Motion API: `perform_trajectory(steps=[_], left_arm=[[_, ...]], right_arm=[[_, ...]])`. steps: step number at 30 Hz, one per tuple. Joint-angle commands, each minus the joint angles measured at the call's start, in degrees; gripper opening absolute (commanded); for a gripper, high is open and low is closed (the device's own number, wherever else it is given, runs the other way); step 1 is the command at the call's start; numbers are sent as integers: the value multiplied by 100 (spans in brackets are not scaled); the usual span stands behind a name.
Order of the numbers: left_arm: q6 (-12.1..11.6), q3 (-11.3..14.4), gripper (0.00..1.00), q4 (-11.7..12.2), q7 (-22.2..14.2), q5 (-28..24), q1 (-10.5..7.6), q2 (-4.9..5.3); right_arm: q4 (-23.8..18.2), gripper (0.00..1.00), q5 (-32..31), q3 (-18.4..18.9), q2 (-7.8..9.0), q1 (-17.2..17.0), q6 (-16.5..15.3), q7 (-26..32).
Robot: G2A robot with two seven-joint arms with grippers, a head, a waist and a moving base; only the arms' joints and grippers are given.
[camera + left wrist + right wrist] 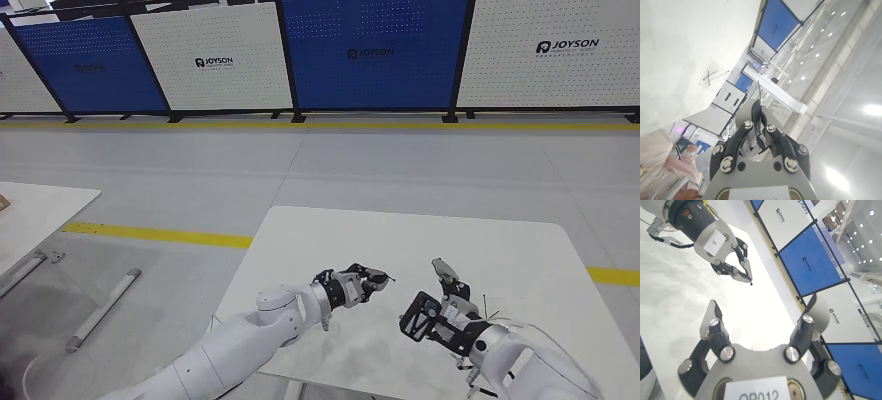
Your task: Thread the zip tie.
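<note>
Two robot arms are held well above a white tabletop (400, 240), near its close edge, with their grippers facing one another and a gap between them. The left gripper (748, 278) has its fingers (738, 275) pressed together on the zip tie (751, 284), a thin black strip held clear of the tabletop. One short end pokes out just past the fingertips toward the other arm, and the rest runs back between the fingers. The right gripper (762, 300) has its fingers (706, 319) spread wide with nothing between them, and it sits near the tie's exposed end without touching it. The tie appears to be picked up and presented, but no loop is visible, so the threading itself seems not yet done. The free arm would likely have to take one end and feed the tail through the head. Whether the exposed end is tail or head cannot be told. Farther off, what looks like a clear pouch (712, 77) holding a few dark strips lies on a pale surface.
</note>
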Motion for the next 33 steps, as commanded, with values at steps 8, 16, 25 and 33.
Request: perform_trajectory(steps=[8, 16, 25, 33], left_arm=[[-649, 10, 0, -755, 1247, 2035, 518, 30], [-649, 10, 0, -755, 1247, 2035, 518, 30], [-1317, 349, 0, -606, 3002, 4217, 679, -155], [-1076, 791, 0, -438, 3864, 5864, 713, -387]], right_arm=[[281, 100, 2100, 690, -4, -286, -191, -148], [281, 100, 2100, 690, -4, -286, -191, -148], [858, 100, 3714, 876, -58, -216, -640, -176], [1368, 100, 5429, 784, -99, 167, -640, 671]])
